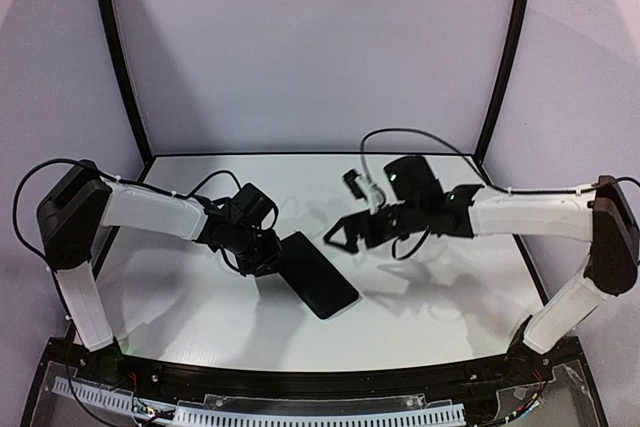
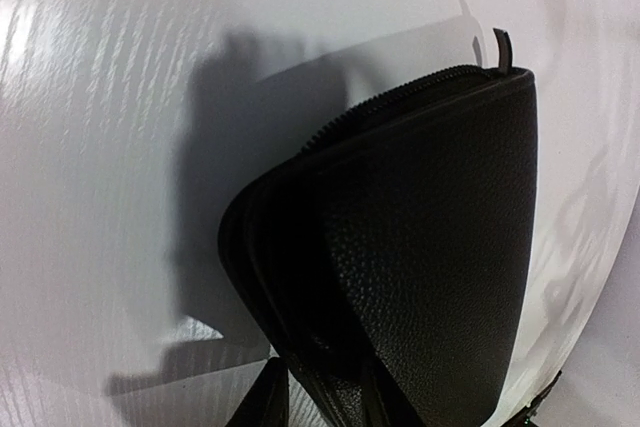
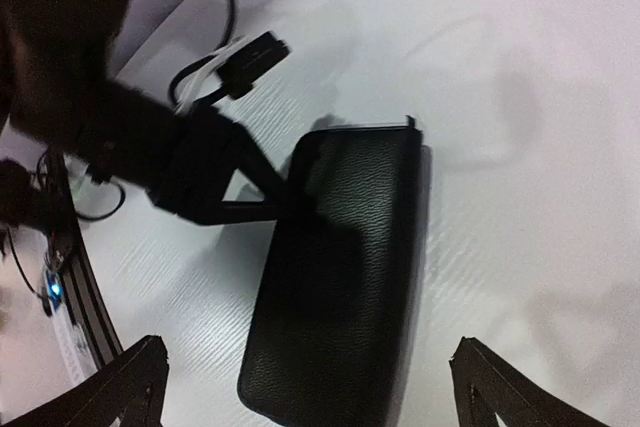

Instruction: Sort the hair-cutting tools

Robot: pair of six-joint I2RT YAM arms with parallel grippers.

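Left jaws gripping black zip case, right jaws spread wide

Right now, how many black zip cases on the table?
1. The black rectangular leather-look zip case lies centrally on the white table, one end gripped by the left end effector. The arms could hide another.

A white table with a glossy top catches soft shadows. Pale lilac walls curve behind it, framed by two thin black poles.
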